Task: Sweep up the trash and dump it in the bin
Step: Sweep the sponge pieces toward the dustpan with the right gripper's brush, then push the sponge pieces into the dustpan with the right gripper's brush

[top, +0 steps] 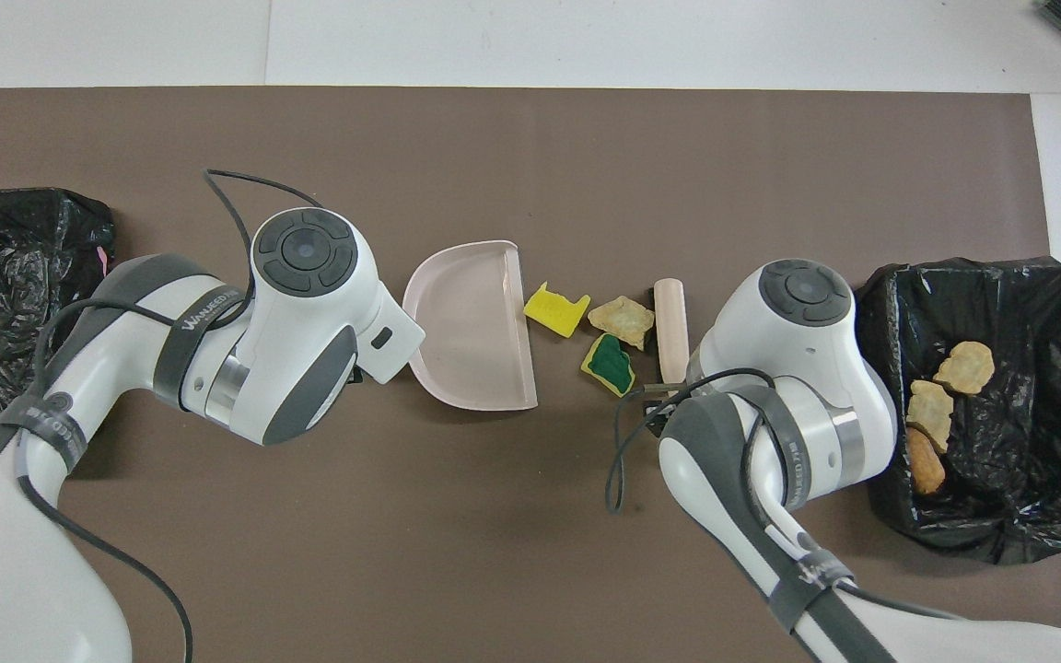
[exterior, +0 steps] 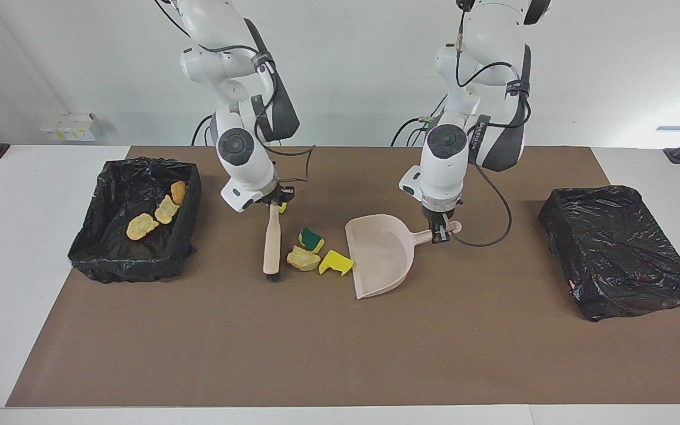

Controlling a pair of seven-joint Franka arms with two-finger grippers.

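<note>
between brush (exterior: 271,243) and dustpan (exterior: 379,261): three trash scraps (exterior: 303,258). right gripper (exterior: 274,200) clamps brush handle, left gripper (exterior: 438,231) clamps pan handle. risk: fast sweep flicks sponge past the pan lip.

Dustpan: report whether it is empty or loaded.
Empty. The dustpan shows only its bare pink floor; the yellow sponge piece lies on the mat just outside its open edge.
</note>
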